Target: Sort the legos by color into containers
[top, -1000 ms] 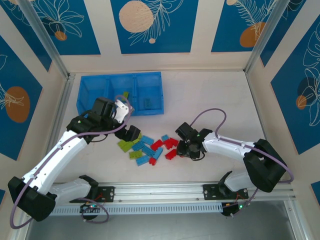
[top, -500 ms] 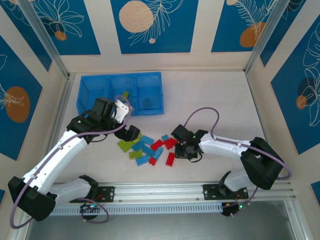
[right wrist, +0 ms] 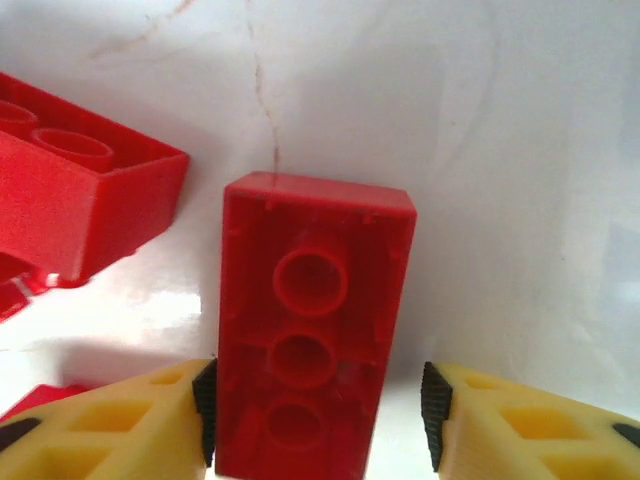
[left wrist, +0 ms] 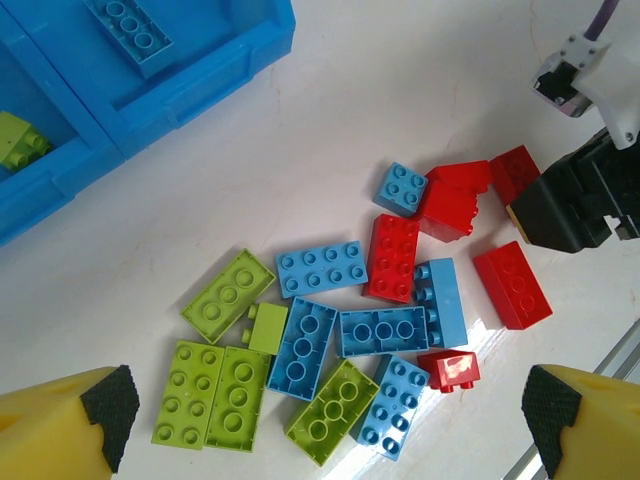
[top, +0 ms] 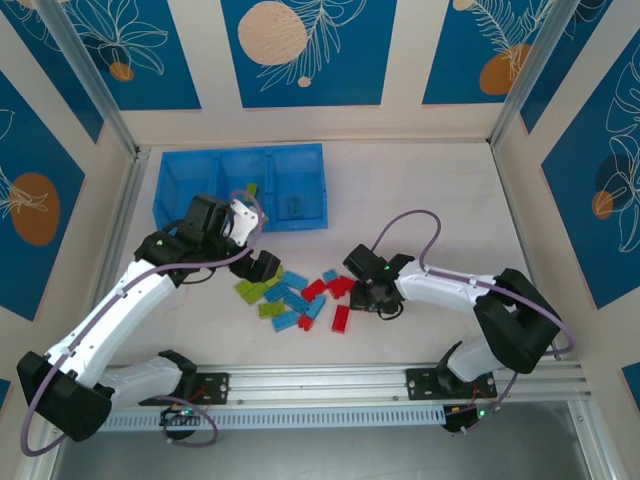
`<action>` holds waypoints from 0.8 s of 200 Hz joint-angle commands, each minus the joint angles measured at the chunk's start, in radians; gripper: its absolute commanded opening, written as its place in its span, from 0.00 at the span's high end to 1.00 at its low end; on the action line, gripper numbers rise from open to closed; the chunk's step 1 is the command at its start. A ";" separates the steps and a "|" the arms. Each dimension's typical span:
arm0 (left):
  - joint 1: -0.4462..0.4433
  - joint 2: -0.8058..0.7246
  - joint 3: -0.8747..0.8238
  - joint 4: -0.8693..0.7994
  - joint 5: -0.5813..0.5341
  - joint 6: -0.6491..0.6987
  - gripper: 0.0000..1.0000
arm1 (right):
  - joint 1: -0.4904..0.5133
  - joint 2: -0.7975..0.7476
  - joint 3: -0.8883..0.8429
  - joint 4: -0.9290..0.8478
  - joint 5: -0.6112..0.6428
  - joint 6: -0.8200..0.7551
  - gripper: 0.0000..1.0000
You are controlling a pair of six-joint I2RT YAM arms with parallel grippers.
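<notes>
as left gripper [left wrist: 325,415] hangs open, right gripper [right wrist: 318,405], also open, straddles a red lego [right wrist: 312,270].

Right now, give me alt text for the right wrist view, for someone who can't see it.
A red lego lies flat on the white table between the open yellow fingers of the right gripper. A second red lego sits apart, toward the picture's left.

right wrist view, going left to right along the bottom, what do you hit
yellow finger -> red brick -> other yellow finger
</notes>
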 commanded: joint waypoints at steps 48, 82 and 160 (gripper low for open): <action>-0.003 0.000 0.037 0.013 0.003 -0.096 0.00 | 0.048 -0.117 0.007 0.063 0.071 -0.117 0.77; -0.002 0.002 0.018 0.221 0.234 -0.422 0.00 | 0.050 -0.246 0.095 0.168 -0.021 -0.361 0.86; -0.013 0.171 0.125 0.234 0.278 -0.623 0.08 | 0.119 -0.126 0.366 0.344 -0.244 -0.658 0.85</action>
